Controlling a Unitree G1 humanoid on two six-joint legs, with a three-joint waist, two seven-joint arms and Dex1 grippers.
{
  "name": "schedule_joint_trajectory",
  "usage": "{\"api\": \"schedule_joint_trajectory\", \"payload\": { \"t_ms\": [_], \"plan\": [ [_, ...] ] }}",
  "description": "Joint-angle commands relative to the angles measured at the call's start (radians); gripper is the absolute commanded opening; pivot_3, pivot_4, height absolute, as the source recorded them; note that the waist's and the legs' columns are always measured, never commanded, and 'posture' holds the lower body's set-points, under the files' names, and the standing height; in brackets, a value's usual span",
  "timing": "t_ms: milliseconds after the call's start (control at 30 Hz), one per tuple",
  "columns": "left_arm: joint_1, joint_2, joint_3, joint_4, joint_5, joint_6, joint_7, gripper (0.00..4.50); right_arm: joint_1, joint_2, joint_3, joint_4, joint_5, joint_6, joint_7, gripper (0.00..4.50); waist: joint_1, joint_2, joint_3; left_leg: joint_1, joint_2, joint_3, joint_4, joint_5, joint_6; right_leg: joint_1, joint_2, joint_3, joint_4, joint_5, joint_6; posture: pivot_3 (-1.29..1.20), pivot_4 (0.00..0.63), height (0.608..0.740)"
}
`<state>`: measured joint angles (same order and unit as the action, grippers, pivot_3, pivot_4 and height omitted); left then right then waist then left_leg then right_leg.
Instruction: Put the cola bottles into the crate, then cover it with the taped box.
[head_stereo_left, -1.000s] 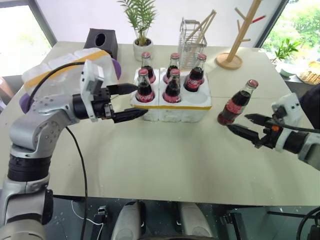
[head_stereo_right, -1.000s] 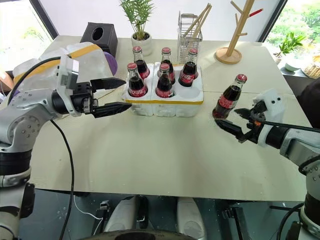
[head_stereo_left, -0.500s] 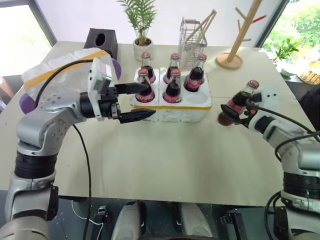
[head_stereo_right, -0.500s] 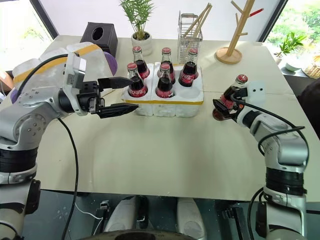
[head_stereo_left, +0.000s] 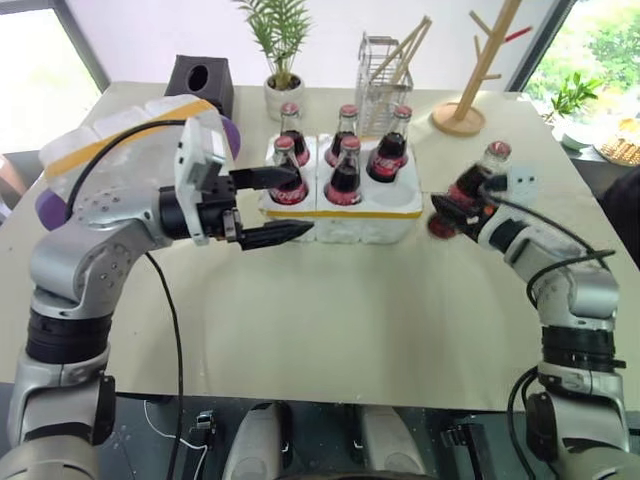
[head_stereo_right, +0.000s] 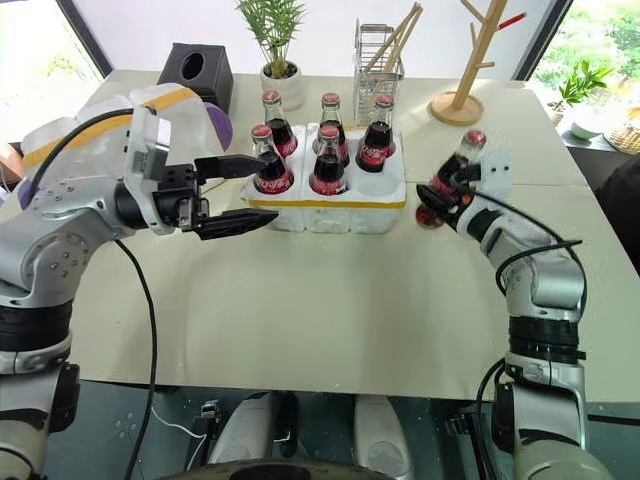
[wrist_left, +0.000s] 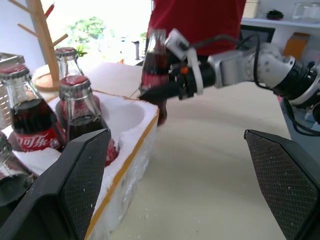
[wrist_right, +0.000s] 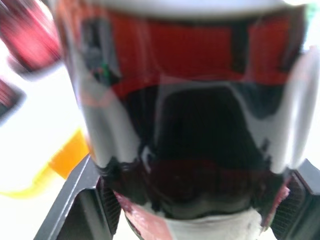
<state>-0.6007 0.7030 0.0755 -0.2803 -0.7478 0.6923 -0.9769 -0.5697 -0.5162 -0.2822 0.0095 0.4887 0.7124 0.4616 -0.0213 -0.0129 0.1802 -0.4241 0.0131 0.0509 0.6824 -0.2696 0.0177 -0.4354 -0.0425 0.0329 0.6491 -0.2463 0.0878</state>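
Cola bottle, red-capped, tilting just beside crate, clamped low in right gripper. Five more standing in crate wells; red label script probably reading Coca-Cola. Left gripper hanging wide apart, empty, near crate's left end.

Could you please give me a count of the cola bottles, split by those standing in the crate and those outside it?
Cola bottles in the crate: 5
Cola bottles outside it, in the right claw: 1
Total: 6
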Motion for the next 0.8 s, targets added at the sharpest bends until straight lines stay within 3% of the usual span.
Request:
{"api": "schedule_joint_trajectory", "payload": {
  "t_ms": [33, 333, 800],
  "plan": [
    [0.002, 0.019, 0.057, -0.033, -0.019, 0.0, 0.019, 4.5, -0.153, -0.005, -0.001, -0.134, 0.107, 0.009, 0.058, 2.89, -0.002, 0.001, 0.0, 0.0, 0.0, 0.0, 0.0, 0.0, 0.0, -0.001, 0.0, 0.0, 0.0, 0.0, 0.0, 0.0, 0.15, 0.74],
    [0.02, 0.027, 0.067, -0.043, -0.011, -0.009, 0.036, 4.5, -0.228, 0.021, 0.206, 0.018, -0.067, -0.095, 0.095, 2.89, 0.013, -0.001, 0.0, -0.001, -0.001, 0.0, 0.0, 0.0, 0.0, -0.001, -0.001, 0.0, 0.0, 0.0, 0.0, 0.0, 0.15, 0.74],
    [0.04, 0.044, 0.087, -0.042, -0.012, -0.016, 0.043, 4.5, -0.181, -0.015, 0.188, 0.0, -0.076, -0.028, 0.088, 2.89, 0.008, -0.001, 0.0, -0.002, -0.001, 0.0, 0.0, 0.0, 0.0, -0.001, -0.002, -0.001, 0.0, 0.0, 0.0, 0.0, 0.15, 0.74]
  ]
}}
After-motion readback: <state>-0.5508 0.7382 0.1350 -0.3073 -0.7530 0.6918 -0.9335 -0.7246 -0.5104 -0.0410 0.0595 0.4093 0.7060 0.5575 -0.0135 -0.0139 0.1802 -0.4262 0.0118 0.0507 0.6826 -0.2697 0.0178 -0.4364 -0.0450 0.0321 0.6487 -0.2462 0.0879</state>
